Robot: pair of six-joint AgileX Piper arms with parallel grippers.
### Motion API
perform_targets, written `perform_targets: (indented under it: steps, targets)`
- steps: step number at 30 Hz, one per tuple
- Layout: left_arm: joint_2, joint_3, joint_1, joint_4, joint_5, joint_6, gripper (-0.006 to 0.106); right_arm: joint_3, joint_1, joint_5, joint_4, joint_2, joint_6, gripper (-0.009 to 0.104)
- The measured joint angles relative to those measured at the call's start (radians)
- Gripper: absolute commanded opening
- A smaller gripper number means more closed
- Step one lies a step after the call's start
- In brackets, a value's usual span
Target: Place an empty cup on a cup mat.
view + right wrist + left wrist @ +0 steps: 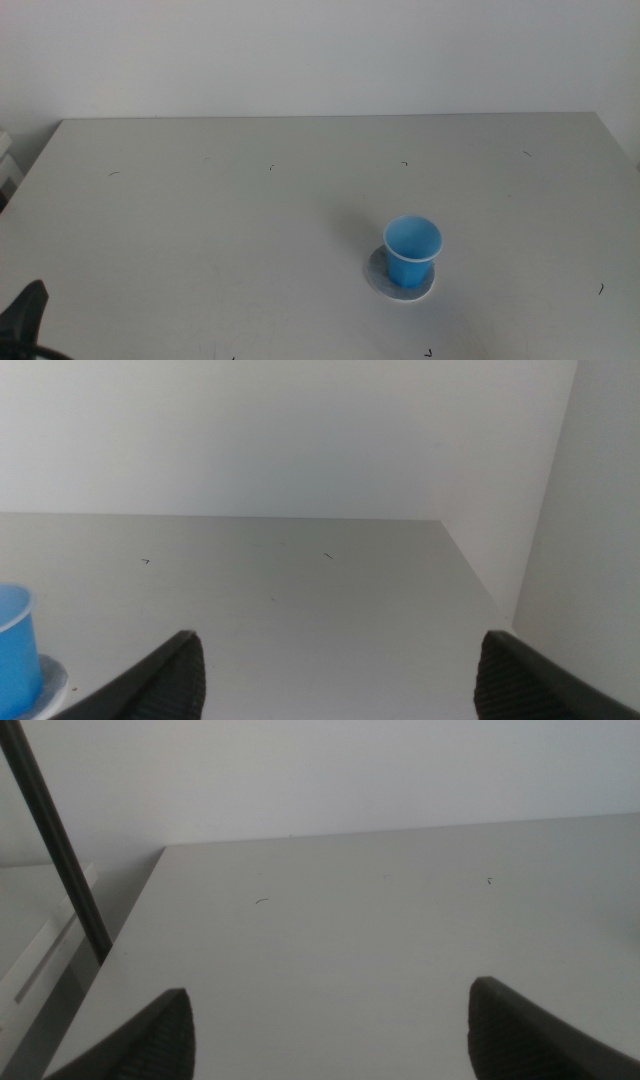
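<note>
The blue cup point(411, 250) stands upright on the grey cup mat point(381, 273) on the right half of the table; its inside looks empty. It also shows at the edge of the right wrist view point(15, 650), on the mat point(52, 680). My left gripper point(330, 1030) is open and empty over the bare table's left part; only a dark piece of that arm point(25, 315) shows at the bottom left of the middle view. My right gripper point(335, 675) is open and empty, apart from the cup, and is out of the middle view.
The grey table point(250, 230) has a few small dark marks. A white wall rises behind its far edge. A dark rod point(55, 840) and a white ledge stand beyond the table's left edge.
</note>
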Motion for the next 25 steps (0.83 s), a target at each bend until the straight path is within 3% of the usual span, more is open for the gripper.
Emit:
perform_targets:
  steps: [12,25]
  targets:
    - [-0.252,0.177,0.000,0.000,0.005,0.000,0.105,0.000,0.000,0.000,0.000,0.000,0.000,0.094]
    - [-0.267,0.179,0.000,0.000,0.041,0.000,0.105,0.000,0.000,0.000,0.000,0.000,0.000,0.094]
